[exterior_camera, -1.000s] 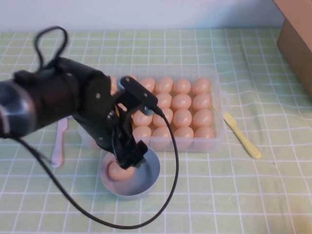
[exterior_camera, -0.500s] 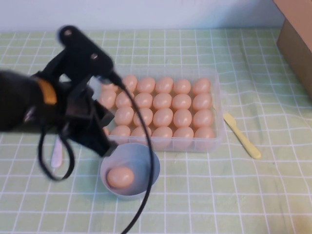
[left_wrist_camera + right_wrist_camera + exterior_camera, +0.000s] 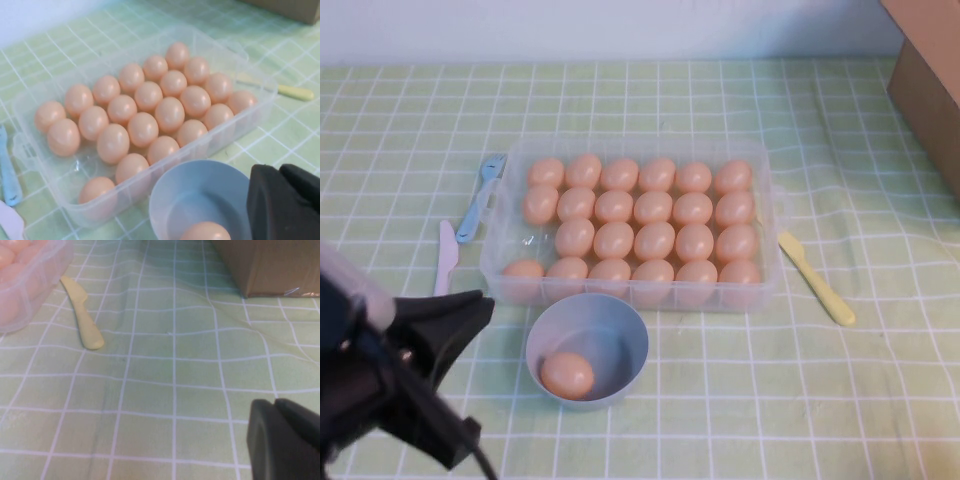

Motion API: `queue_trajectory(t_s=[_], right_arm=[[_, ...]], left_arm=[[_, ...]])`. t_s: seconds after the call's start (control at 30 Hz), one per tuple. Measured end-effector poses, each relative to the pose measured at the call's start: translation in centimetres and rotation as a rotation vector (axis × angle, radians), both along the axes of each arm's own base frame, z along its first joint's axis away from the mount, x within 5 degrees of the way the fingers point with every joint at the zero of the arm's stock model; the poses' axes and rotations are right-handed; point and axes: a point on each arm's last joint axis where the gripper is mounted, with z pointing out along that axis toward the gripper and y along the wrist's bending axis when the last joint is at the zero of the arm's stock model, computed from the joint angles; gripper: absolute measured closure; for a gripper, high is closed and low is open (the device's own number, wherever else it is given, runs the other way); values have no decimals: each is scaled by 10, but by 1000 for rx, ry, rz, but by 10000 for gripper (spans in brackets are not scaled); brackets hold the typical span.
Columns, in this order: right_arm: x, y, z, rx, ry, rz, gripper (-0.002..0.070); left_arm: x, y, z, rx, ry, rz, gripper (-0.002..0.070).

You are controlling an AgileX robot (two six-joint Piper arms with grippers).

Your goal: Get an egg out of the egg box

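Writing and labels: none can be read on any item.

The egg [image 3: 567,374]: one peach-orange egg, lying alone in the round grey-blue bowl [image 3: 620,330], toward the bowl's near-left side; also seen at the bottom edge of the left wrist view [image 3: 206,231]. It is outside the egg box.

The egg box [image 3: 767,290]: clear plastic tray with low walls and rounded corners, standing on the worktop [image 3: 770,400] just beyond the bowl, its near wall close to the bowl's rim. It is filled with matching eggs in rows; one cell in the left column, second row from the front, stands vacant.

Left pincer [image 3: 445,320]: at the near-left corner of the high view, to the left of the bowl and apart from it, holding nothing. The fingers appear closed together.

Right pincer [image 3: 285,440]: seen only in the right wrist view, low over bare cloth, with its black fingers closed together and holding nothing.

Around the box: a blue fork [image 3: 480,197] and a pink utensil [image 3: 444,257] lie along its left wall; a yellow knife [image 3: 815,278] lies by its right wall. A brown cardboard box [image 3: 930,70] stands at the far-right corner.

Open room: bare cloth lies right of the bowl and along the near edge.

Surface: green cloth with a white grid, slightly wrinkled on the right; a pale wall stands behind.
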Motion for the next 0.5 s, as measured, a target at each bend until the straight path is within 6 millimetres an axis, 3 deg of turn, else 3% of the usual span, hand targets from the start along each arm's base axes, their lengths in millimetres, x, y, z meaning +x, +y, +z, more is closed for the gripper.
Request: queue_trajectory(t_s=[0.27, 0.5], right_arm=[[0, 0, 0, 0, 0, 0, 694], [0, 0, 0, 0, 0, 0, 694]], left_arm=[[-6, 5, -20, 9, 4, 4, 675], [-15, 15, -38, -72, -186, 32, 675]])
